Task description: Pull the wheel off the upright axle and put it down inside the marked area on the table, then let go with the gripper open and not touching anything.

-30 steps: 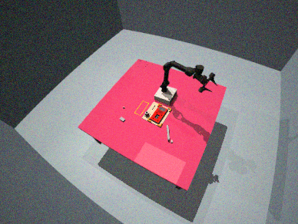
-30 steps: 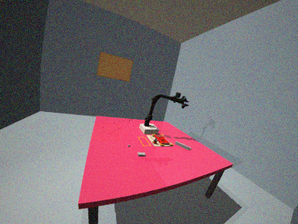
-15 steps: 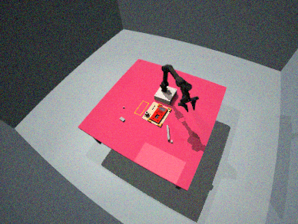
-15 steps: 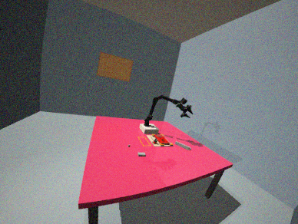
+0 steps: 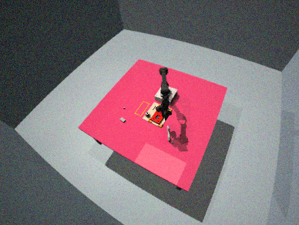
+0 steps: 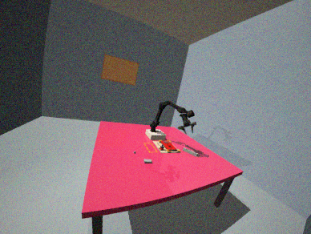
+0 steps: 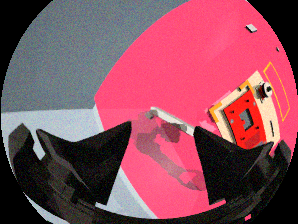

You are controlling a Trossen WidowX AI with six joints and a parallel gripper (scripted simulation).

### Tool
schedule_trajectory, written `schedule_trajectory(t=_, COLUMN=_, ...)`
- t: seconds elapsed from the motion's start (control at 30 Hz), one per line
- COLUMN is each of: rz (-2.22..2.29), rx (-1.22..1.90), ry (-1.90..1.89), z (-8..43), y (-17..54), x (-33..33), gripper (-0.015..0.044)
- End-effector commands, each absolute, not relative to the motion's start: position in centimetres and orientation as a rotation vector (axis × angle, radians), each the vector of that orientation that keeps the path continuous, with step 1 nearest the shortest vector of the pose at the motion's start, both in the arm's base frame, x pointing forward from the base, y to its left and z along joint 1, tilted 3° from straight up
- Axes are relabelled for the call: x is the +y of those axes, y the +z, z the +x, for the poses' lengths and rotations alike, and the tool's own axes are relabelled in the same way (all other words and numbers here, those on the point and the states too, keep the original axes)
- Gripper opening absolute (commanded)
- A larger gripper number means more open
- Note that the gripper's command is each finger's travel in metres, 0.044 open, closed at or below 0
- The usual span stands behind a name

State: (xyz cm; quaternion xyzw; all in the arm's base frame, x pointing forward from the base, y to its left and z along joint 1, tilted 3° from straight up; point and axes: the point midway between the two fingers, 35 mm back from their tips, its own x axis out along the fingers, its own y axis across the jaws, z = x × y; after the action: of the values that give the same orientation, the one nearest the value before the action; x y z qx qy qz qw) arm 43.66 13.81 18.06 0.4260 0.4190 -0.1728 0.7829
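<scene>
The wheel looks like a small dark round piece with a pale top. It sits on the upright axle at one side of a cream board; the axle itself is mostly hidden. The marked area is a yellow outline on the table beside the board, with nothing inside it. My gripper is open and empty, high above the table. In the wrist view the wheel is to the right of the fingertips, higher in the picture than them.
A red plate with a grey square part lies on the board. A long pale bar lies on the table near the board. A small grey block and a tiny pale piece lie beyond the outline.
</scene>
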Motion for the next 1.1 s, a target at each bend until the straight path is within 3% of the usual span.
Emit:
schedule_trajectory(t=0.0, rz=0.982, rx=0.949, ry=-0.554, z=43.3, y=15.7, x=8.9, gripper=0.0300)
schedule_trajectory(t=0.43, rz=1.280, rx=1.057, ry=-1.295, z=35.7, y=9.3, x=-8.1, gripper=0.0300)
schedule_trajectory(t=0.83, rz=1.297, rx=1.061, ry=-1.335, z=34.9, y=8.6, x=-8.3, gripper=0.0300)
schedule_trajectory(t=1.07, rz=1.297, rx=1.061, ry=-1.335, z=35.1, y=3.7, x=-8.7, gripper=0.0300)
